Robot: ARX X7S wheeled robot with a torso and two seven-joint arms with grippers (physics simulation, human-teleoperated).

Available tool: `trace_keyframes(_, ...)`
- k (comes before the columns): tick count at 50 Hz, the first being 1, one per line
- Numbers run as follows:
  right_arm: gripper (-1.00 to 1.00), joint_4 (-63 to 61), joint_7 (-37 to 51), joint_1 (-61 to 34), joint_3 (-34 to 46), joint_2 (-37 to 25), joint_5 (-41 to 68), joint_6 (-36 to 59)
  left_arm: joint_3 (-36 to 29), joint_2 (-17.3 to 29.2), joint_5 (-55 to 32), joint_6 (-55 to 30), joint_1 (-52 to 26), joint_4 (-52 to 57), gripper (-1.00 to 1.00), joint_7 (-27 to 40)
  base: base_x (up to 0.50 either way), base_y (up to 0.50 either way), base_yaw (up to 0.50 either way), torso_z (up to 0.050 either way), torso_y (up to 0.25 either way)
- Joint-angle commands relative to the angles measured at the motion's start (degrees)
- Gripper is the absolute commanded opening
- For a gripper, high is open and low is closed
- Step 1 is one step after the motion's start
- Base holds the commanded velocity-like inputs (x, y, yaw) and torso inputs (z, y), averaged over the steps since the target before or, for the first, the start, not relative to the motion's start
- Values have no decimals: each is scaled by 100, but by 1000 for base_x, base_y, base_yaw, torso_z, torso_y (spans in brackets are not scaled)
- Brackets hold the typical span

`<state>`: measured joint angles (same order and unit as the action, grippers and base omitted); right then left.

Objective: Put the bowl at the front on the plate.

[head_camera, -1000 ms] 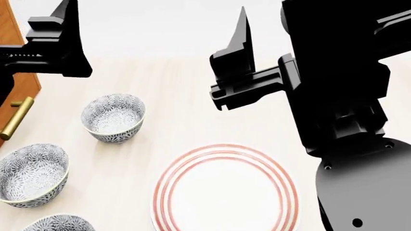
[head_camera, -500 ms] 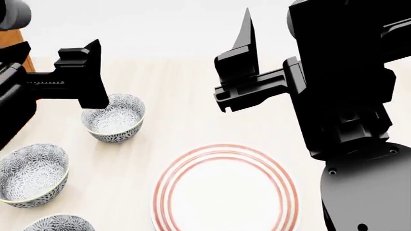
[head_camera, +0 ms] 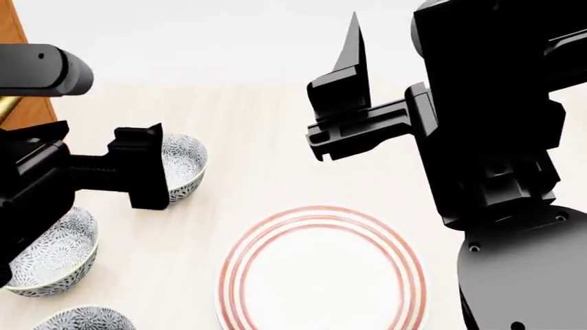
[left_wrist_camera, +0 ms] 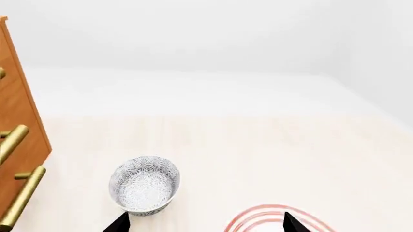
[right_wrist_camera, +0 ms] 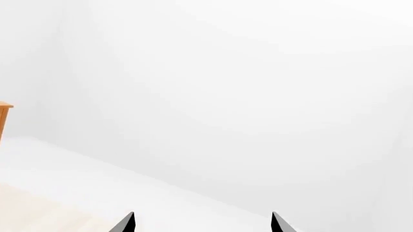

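**Q:** Which item is the task's object, and where does it stand?

**A:** The bowl (head_camera: 186, 162), small, deep and covered in a grey-blue floral pattern, stands upright on the left part of the tabletop (head_camera: 275, 124). It is the nearest of three alike to the near edge. The middle bowl (head_camera: 46, 258) lies close to it, and the farthest bowl stands farther off. The plate (head_camera: 321, 282), red-ringed and empty, sits toward the near edge, to the right of the bowl.

**Q:** How will the object handle?

**A:** Judged as glazed ceramic, it is stiff, fairly light, slippery and liable to chip. A pinch across the rim wall, one finger inside and one outside, looks the soundest hold. It then needs a level carry and a gentle set-down.

**Q:** What state are the grippers in?

**A:** The left gripper (left_wrist_camera: 205, 223) has its fingers spread wide and holds nothing. It hovers just beside the bowl on the side toward the near edge. The right gripper (right_wrist_camera: 201, 223) is likewise spread and empty, raised above the tabletop and facing blank wall. A wooden cabinet (left_wrist_camera: 19, 159) with brass handles borders the left edge.
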<state>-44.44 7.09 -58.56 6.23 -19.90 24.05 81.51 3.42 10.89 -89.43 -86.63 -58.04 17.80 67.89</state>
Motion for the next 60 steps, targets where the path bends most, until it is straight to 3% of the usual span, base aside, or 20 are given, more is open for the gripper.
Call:
trace_keyframes(1, 100, 0, 37, -41, 13, -11, 35, 33, -212, 177, -452, 122, 174, -244, 100, 381, 0, 0, 0, 0, 0)
trace_keyframes(12, 100, 8, 69, -29, 20, -20, 64, 10, -475, 313, -1089, 287, 292, -492, 100, 872, 0, 0, 0, 0, 0)
trace_keyframes(23, 100, 104, 75, -8, 68, -46, 71, -128, -704, 401, -896, 342, 655, -483, 100, 650, 0, 0, 0, 0, 0)
trace_keyframes(42, 100, 147, 118, -35, 90, -49, 112, -201, -1310, 699, -1824, 524, 682, -910, 100, 1374, 0, 0, 0, 0, 0)
trace_keyframes(60, 100, 137, 168, -22, 104, -88, 147, -233, -1657, 993, -1912, 606, 948, -950, 100, 1411, 0, 0, 0, 0, 0)
